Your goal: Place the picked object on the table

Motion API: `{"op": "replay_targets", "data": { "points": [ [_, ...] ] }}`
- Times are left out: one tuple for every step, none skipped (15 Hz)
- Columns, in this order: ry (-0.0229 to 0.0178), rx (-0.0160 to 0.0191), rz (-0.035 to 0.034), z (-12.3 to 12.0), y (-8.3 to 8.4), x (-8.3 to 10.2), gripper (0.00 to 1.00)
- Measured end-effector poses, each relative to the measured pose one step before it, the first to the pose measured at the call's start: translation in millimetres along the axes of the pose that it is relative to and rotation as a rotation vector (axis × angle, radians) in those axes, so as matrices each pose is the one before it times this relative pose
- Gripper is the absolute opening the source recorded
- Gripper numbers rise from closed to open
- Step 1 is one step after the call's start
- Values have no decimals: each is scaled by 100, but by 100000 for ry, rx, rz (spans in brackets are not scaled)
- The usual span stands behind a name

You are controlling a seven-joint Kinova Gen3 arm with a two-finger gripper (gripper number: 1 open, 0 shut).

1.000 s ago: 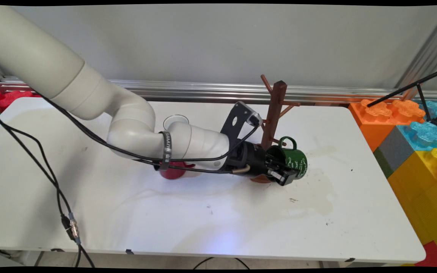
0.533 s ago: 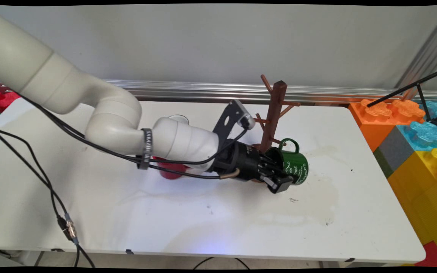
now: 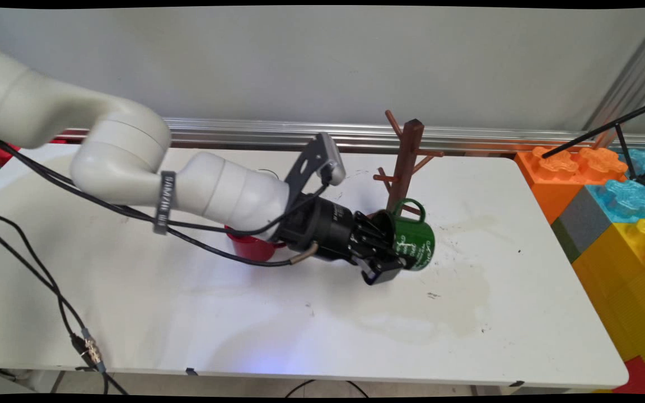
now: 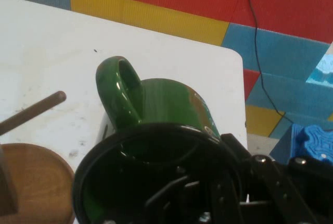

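The end effector point(image 3: 391, 258) is clamped on the rim of a green mug point(image 3: 412, 243), 1 finger inside the mouth and 1 outside along the wall. The mug lies tilted on its side in that grip, mouth toward the arm and bottom toward the right end of the worktop point(image 3: 132, 313), with its handle point(image 3: 411, 206) turned upward. From the main view it appears lifted clear of the worktop, though I cannot tell for certain.

In the hand view the mug's dark mouth point(image 4: 151, 177) fills the lower middle, and the handle point(image 4: 120, 89) arches up above it. A wooden peg point(image 4: 31, 112) of the brown mug tree point(image 3: 405, 162) reaches in from the left and ends just short of the handle, not through it. The tree's round base point(image 4: 34, 182) sits in the lower left corner.

So the mug is gripped and held just beside the tree's lower pegs, near its trunk, but it hangs on none of them; all the pegs that show are bare. A red cup point(image 3: 251, 246) stands on the worktop behind the arm's wrist, partly hidden by it. Big coloured building blocks point(image 3: 613, 207) are stacked off the right end of the worktop.
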Motion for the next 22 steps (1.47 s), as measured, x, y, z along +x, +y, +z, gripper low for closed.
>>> {"op": "replay_targets", "data": {
  "points": [
    [-377,311,1011,-355,0,125,0],
    [-590,662,1605,-574,37,192,0],
    [-415,525,1517,-389,80,169,0],
    [-384,624,1642,-402,164,132,0],
    [-558,618,1641,-366,192,78,0],
    [-973,-130,1555,-247,239,27,0],
    [-1801,-657,2385,-333,398,10,0],
    [-1431,-348,1499,-225,235,25,0],
    [-1739,-359,1183,-221,213,21,0],
    [-2086,-420,1455,-293,182,96,0],
    [-2193,-483,1315,-330,120,146,0],
    [-2700,-462,1587,-447,91,218,0],
    [-2811,-458,1501,-521,25,250,0],
    [-2395,-426,1190,-494,-95,232,0],
    [-1583,-281,811,-367,-98,145,0],
    [-2451,-273,1048,-583,-178,188,0],
    [-1826,-98,503,-323,-165,69,0],
    [-2853,129,555,-390,-332,68,0],
    [-3130,202,334,-376,-385,38,0],
    [-3048,319,225,-291,-393,38,0],
    [-2821,276,137,-237,-409,79,0],
    [-2591,107,131,-114,-291,55,0]
  ]
}}
